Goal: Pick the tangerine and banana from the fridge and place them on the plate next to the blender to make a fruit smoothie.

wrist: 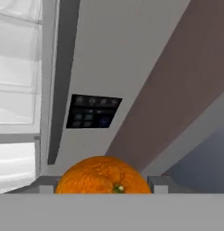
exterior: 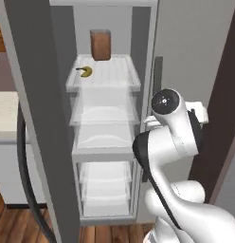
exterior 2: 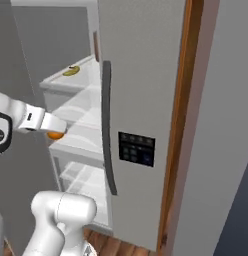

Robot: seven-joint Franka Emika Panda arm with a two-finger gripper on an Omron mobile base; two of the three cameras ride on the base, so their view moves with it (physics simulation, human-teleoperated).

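- Tangerine (wrist: 104, 175), closest to the hand camera, sits pinched between the gripper (wrist: 104, 186) jaws, out in front of the fridge (exterior 2: 141, 90) door.
- Risk: a round fruit could roll free on the swing toward the plate, or the arm could clip the door's long handle (exterior 2: 108, 130).
- Both base views show the banana (exterior: 85, 71) at the top shelf's left front corner, before what looks like a brown carton (exterior: 100, 44).
- Hand and right base views show the dispenser panel (wrist: 92, 112).

Tangerine's (wrist: 103, 175) lower half behind the bottom band; brown carton out of view.
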